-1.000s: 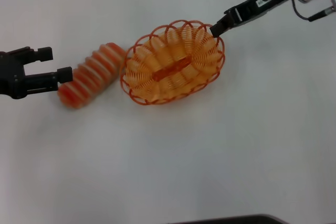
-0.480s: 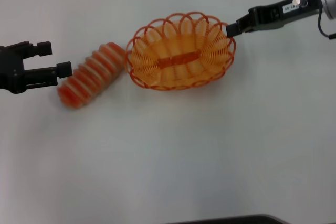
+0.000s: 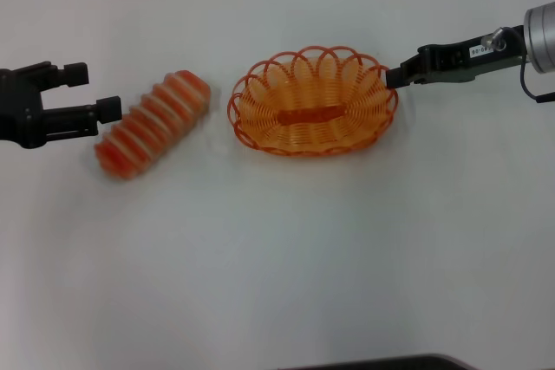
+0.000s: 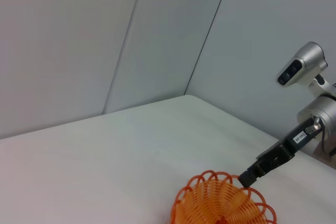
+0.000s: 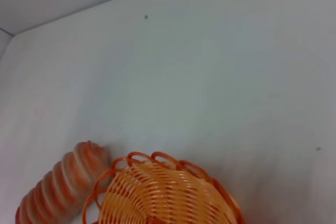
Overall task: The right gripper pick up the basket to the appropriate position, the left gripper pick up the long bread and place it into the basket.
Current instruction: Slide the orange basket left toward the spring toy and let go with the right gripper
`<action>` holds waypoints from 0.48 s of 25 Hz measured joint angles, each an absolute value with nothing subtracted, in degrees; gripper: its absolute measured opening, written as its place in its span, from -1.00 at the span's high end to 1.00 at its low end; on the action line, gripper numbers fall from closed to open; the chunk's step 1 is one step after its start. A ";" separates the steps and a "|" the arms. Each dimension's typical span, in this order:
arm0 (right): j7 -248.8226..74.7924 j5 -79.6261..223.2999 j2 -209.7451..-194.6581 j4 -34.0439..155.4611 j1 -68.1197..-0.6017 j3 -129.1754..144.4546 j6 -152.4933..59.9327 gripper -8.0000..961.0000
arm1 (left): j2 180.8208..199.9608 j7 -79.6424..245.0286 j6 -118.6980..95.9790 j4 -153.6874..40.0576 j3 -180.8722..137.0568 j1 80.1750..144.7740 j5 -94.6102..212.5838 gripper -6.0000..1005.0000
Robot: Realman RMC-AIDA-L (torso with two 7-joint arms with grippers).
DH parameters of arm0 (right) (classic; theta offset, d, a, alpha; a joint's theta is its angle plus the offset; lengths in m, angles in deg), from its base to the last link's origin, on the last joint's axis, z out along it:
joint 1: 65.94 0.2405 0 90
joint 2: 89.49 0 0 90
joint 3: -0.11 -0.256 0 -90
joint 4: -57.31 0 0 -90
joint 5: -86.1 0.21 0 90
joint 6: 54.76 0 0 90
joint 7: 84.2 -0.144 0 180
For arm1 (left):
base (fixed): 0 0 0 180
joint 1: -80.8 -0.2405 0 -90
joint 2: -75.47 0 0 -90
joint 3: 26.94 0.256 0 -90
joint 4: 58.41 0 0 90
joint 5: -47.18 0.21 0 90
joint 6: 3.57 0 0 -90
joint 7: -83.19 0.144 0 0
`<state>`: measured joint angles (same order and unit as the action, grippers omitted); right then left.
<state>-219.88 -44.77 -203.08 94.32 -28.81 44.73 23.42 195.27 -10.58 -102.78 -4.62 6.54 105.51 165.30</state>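
The orange wire basket (image 3: 312, 103) rests on the white table, its long side running left to right. My right gripper (image 3: 395, 75) is shut on the basket's right rim. The long bread (image 3: 152, 123) lies slanted to the left of the basket, a small gap apart from it. My left gripper (image 3: 94, 90) is open at the bread's left end, with its near finger well above the loaf's height. The left wrist view shows the basket (image 4: 223, 205) and the right gripper (image 4: 249, 176) on its rim. The right wrist view shows the basket (image 5: 163, 192) and the bread (image 5: 60, 184).
The white table (image 3: 286, 249) carries only these things. A dark edge (image 3: 373, 363) shows at the table's front. Grey walls (image 4: 105, 40) stand behind the table.
The right gripper has pulled the basket to the right and turned it level, opening a gap to the bread. The left gripper has barely moved.
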 joint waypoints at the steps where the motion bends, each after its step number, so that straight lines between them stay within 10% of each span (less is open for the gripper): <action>1: -219.64 -44.74 -203.11 93.95 -28.73 44.73 23.03 0.95 | 195.29 -10.58 -102.78 -4.62 6.54 105.54 165.30 -0.72; 12: -212.75 -40.32 -202.57 102.70 -29.83 39.16 29.74 0.56 | 195.23 -10.73 -102.87 -4.62 6.46 105.55 165.30 -0.69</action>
